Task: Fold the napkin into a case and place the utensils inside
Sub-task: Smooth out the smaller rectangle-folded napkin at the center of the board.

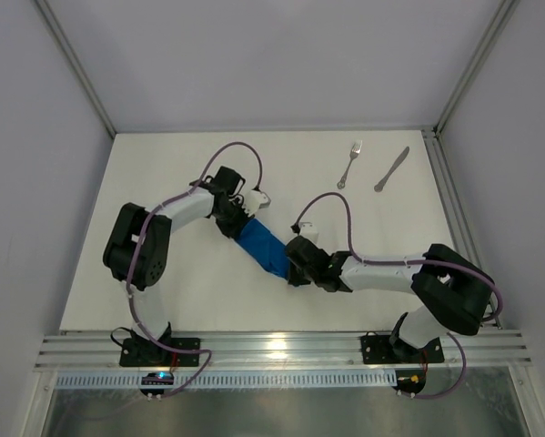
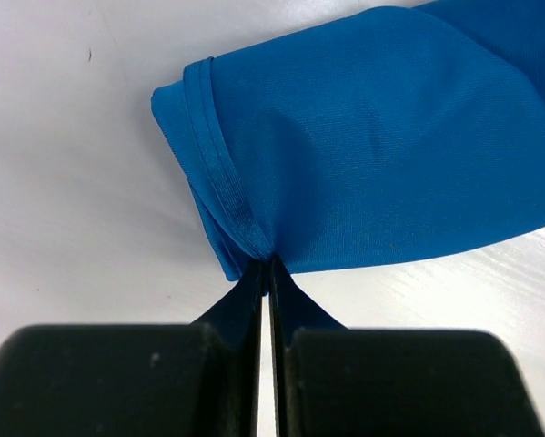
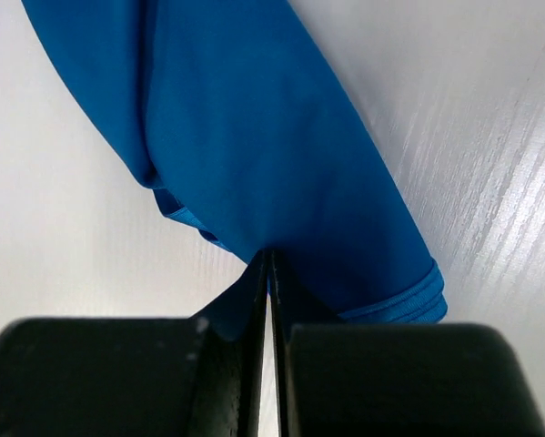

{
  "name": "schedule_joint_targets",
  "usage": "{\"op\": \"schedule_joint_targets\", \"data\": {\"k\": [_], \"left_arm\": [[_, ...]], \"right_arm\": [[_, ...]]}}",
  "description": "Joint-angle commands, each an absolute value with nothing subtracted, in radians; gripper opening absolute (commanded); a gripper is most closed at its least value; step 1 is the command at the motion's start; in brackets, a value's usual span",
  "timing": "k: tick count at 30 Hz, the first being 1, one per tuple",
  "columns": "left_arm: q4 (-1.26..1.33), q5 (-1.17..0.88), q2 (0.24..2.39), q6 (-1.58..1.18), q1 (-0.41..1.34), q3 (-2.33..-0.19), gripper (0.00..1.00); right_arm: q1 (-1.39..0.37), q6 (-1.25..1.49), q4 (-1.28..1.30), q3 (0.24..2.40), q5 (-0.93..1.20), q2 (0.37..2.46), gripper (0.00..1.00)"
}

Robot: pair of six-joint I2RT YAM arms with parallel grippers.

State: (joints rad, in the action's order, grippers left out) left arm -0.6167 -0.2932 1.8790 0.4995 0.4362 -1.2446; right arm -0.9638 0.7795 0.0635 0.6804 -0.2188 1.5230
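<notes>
The left hand [image 2: 270, 266] and right hand [image 3: 270, 257] each clench one end of the narrow folded napkin [image 1: 263, 248] at mid-table [image 1: 163, 182]. The fork [image 1: 349, 164] and knife [image 1: 391, 169] lie well apart from it, at the far right.

Napkin [image 3: 254, 137], far end out of view

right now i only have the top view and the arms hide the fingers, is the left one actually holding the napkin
observer: yes, the left gripper is shut on the napkin, pinching it right at a stitched hem.
operator: and the right
observer: the right gripper is shut on it too, on a folded edge, with a hemmed corner just beside the pinch.
</notes>
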Motion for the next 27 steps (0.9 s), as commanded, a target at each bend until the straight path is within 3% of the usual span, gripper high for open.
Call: {"op": "schedule_joint_targets", "data": {"k": [1, 12, 14, 18, 27], "left_arm": [[-0.626, -0.268, 1.839, 0.522, 0.425, -1.209, 0.0], [-0.704, -0.342, 1.821, 0.569, 0.367, -1.196, 0.01], [-0.718, -0.363, 1.816, 0.58, 0.367, -1.198, 0.16], [-0.719, -0.383, 1.792, 0.565, 0.348, -1.215, 0.28], [-0.857, -0.385, 1.706, 0.563, 0.321, -1.38, 0.32]], "right_arm": [[-0.971, 0.861, 0.072, 0.64, -0.288, 1.559, 0.06], [-0.957, 0.713, 0.121, 0.707, -0.301, 1.56, 0.04], [-0.957, 0.669, 0.127, 0.73, -0.293, 1.56, 0.07], [-0.957, 0.597, 0.155, 0.807, -0.285, 1.526, 0.1], [-0.892, 0.523, 0.206, 0.925, -0.258, 1.427, 0.15]]}}
